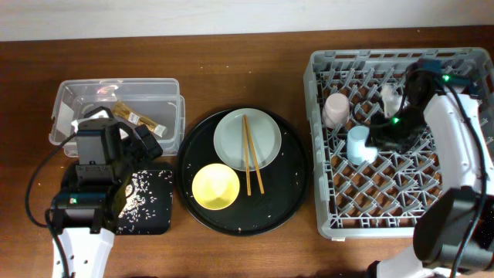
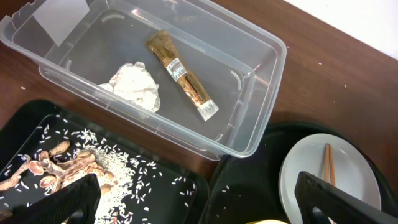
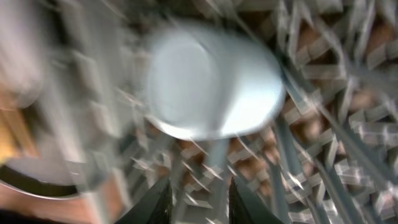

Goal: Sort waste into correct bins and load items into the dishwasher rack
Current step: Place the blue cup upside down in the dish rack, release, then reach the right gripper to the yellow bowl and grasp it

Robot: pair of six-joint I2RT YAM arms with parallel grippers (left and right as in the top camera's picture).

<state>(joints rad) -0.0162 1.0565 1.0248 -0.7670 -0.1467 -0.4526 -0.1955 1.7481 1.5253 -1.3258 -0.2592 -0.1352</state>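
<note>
Overhead, right arm (image 1: 457,143) bent over dishwasher rack (image 1: 370,225)

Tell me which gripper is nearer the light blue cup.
Right. The right gripper hangs just beside the light blue cup in the dishwasher rack; the left gripper is far across the table, by the clear tub.

clear tub (image 2: 272,48), upper left: tissue (image 2: 135,87) and wrapper (image 2: 181,73) inside, apart | black tray (image 2: 186,194), lower left: peanut shells, rice (image 2: 118,163) | plate (image 2: 305,180), lower right: chopsticks (image 2: 328,163) on it
</note>
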